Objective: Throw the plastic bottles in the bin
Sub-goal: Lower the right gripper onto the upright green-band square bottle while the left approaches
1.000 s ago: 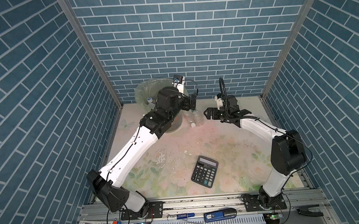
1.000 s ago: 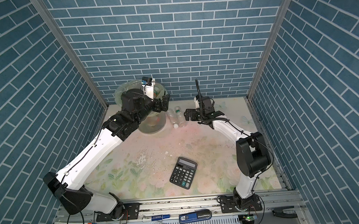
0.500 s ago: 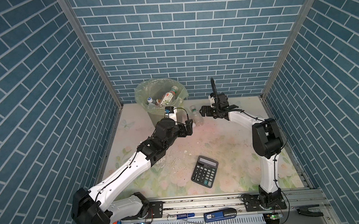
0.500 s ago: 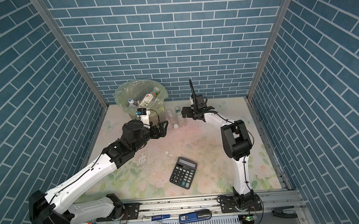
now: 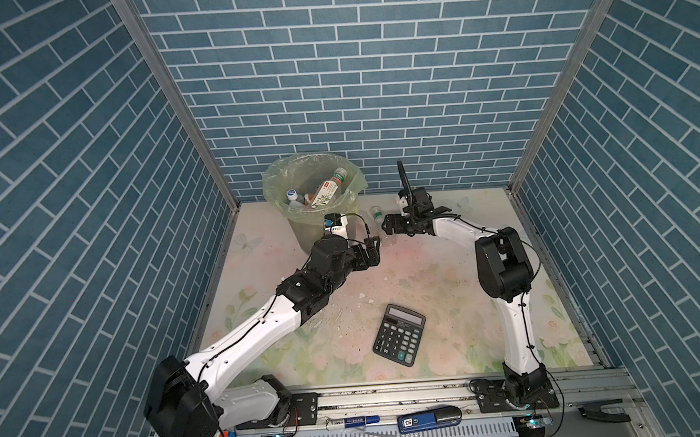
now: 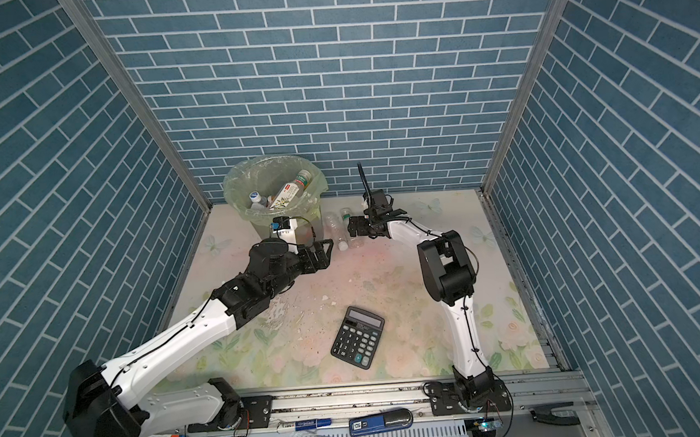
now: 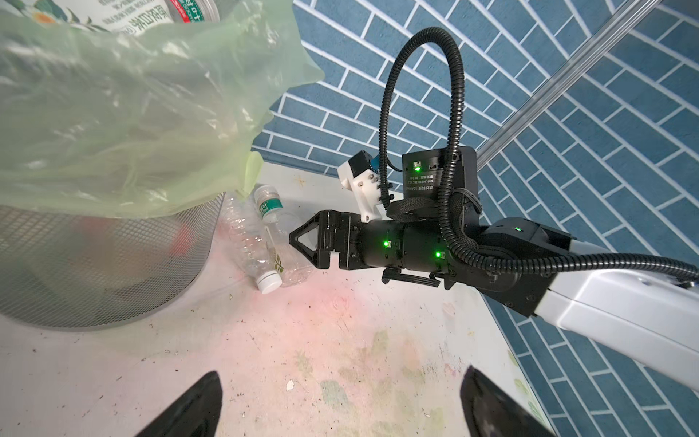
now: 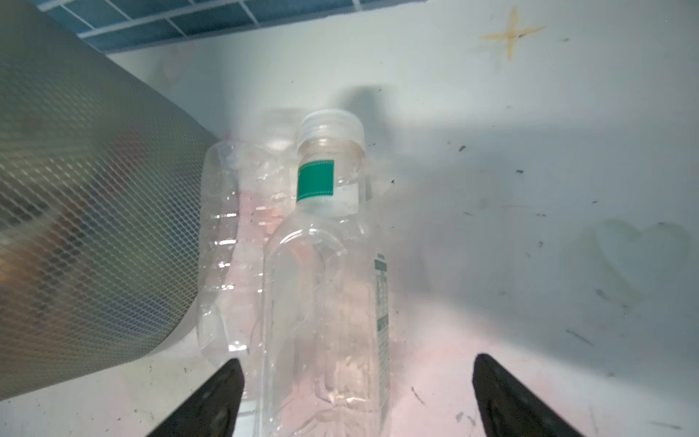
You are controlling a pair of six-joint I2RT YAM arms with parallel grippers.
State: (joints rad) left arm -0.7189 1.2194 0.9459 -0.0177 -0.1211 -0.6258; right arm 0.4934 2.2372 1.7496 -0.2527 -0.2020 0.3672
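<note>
Bottles (image 7: 247,246), clear, ribbed, beside round mesh bin (image 7: 94,265); crinkled liner (image 7: 132,113)

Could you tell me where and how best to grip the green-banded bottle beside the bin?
Probably mid-body on the green-banded bottle, from above, jaws across its width: it lies flat, with the clear bottle close along its side nearest the bin.

White links, black joints and thin cables form the left arm (image 5: 259,329) and right arm (image 5: 515,330), tipped by the black left gripper (image 5: 374,251) and right gripper (image 5: 385,225), with a ribbed hose (image 7: 384,113) and green lights (image 7: 386,244).
</note>
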